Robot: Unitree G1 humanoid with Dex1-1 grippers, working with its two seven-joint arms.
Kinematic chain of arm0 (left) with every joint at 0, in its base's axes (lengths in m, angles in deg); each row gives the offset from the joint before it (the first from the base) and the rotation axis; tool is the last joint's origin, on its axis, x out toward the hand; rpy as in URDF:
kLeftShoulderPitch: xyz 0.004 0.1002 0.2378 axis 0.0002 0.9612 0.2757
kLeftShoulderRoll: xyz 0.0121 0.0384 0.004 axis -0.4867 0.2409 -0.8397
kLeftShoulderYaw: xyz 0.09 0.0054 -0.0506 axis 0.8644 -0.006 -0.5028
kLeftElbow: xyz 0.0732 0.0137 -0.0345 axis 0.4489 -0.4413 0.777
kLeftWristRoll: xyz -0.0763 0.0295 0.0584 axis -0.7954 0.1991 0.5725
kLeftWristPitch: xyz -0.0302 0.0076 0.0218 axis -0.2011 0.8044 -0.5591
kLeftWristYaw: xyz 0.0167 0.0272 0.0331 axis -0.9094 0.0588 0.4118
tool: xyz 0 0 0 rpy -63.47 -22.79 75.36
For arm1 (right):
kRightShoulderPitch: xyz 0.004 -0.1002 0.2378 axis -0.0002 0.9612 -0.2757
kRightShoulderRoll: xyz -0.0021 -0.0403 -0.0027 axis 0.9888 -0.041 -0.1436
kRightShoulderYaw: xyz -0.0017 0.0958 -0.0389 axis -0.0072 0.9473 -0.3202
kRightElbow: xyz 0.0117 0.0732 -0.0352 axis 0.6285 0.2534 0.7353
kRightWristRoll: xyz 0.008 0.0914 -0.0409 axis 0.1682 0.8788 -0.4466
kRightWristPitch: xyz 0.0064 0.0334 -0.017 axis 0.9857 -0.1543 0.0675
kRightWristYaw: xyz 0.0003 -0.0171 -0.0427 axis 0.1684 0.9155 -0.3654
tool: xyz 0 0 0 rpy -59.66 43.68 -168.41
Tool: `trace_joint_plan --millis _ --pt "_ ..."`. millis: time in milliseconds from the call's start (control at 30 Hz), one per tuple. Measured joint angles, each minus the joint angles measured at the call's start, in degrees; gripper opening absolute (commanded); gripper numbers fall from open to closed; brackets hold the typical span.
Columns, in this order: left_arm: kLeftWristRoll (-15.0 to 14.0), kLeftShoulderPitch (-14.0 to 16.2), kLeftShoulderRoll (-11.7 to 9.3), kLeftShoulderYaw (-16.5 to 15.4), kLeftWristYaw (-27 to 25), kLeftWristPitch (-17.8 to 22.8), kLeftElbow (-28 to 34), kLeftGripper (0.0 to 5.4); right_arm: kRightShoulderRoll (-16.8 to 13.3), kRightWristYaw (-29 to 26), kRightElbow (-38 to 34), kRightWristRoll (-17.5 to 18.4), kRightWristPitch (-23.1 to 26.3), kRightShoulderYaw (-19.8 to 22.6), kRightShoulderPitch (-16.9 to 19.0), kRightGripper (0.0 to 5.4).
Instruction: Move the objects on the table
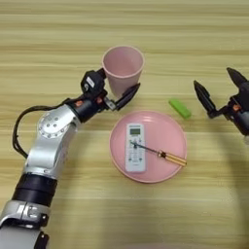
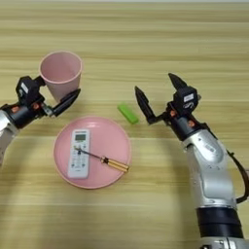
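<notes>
Held cup: pink plastic cup [image 1: 123,69] upright in the upper centre of the left eye view, mouth up, held in the air by the left gripper.
Left gripper: left gripper [image 1: 118,86] at the cup's lower left side; one black finger [image 1: 127,96] reaches across the front of the cup's base, the other sits behind its left wall. Fingers hold the cup.
Right gripper: right gripper [image 2: 158,95] hovers right of centre, fingers spread wide, holding nothing.
Green block: small green block [image 2: 128,113] lies just left of the right gripper's nearer finger, apart from it.
Plate: pink plate [image 1: 168,127] lies below the cup.
Remote: white remote [image 1: 135,147] rests on the plate's left half.
Screwdriver: amber-handled screwdriver [image 1: 171,157] lies on the plate, tip over the remote.
</notes>
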Motion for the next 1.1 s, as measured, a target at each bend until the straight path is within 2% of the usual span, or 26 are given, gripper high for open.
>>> trace_joint_plan --millis 133,233,367,433,500,633,767,933,1100 --pt "2.5 -1.2 0.4 -1.3 5.3 -0.9 -3.4 4.04 1.9 6.2 9.5 -3.9 -8.3 1.1 -2.2 5.4" --pt "4.1 -1.9 1.5 -2.7 10.4 -0.9 -5.4 4.04 2.0 8.3 12.7 -5.7 -12.1 1.3 -2.9 5.4" --pt "9.1 -2.3 2.5 -3.1 18.9 0.2 -8.4 4.04 2.3 9.7 14.5 -6.7 -14.8 1.3 -4.0 5.4" --pt "10.4 -2.1 3.4 -3.0 21.4 1.1 -9.4 4.04 2.3 9.8 14.9 -6.8 -15.2 1.3 -4.1 5.4" --pt "10.6 -0.2 6.4 -3.4 25.4 3.7 -11.1 4.04 2.5 10.6 15.1 -6.9 -16.0 1.2 -4.2 5.4" --pt "10.5 0.1 7.4 -4.1 28.0 5.3 -13.8 4.04 2.7 10.9 15.4 -6.7 -16.2 1.3 -4.8 5.4" --pt "10.3 -0.4 8.2 -3.9 28.0 6.8 -18.4 4.04 3.0 10.9 15.7 -6.4 -16.2 1.4 -4.9 5.4" --pt "10.2 -2.3 8.2 -4.3 28.1 7.1 -20.8 4.04 3.3 10.9 15.7 -5.8 -16.2 1.4 -5.0 5.4" --pt "10.3 -2.6 8.2 -4.4 28.3 6.4 -21.4 4.04 3.3 10.9 15.7 -5.6 -16.2 1.4 -5.0 5.4"
